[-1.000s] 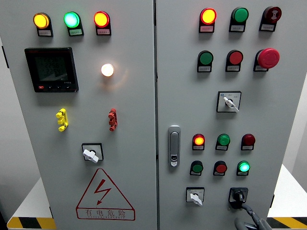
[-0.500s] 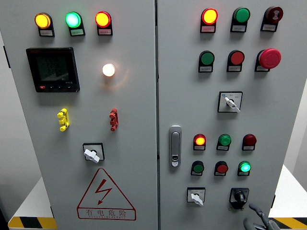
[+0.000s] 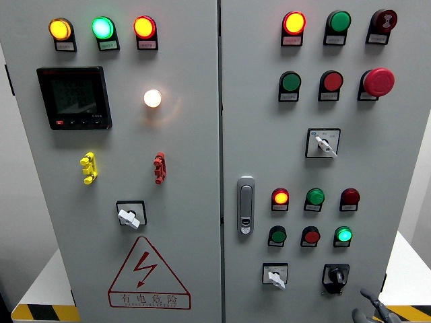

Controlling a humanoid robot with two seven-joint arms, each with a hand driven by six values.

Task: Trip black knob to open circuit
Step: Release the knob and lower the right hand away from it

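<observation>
Black knob (image 3: 335,274) sits at the bottom right of the grey cabinet (image 3: 202,134), just right of a white selector switch (image 3: 274,276) and below a lit green lamp (image 3: 343,235). The right robot hand (image 3: 372,308) pokes in at the lower right corner — fingers loose and spread, holding nothing, a bit below the knob and not touching it.

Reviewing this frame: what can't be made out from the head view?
- Right robot hand: cut off by the bottom edge; only grey fingertips show, so its grip is unclear.
- Left robot hand: out of view.
- Labels under the lights and buttons, such as the one under the green light: too small to read.
- Meter screen: dark, digits not legible.
- Black knob: position markings too small to tell.
</observation>
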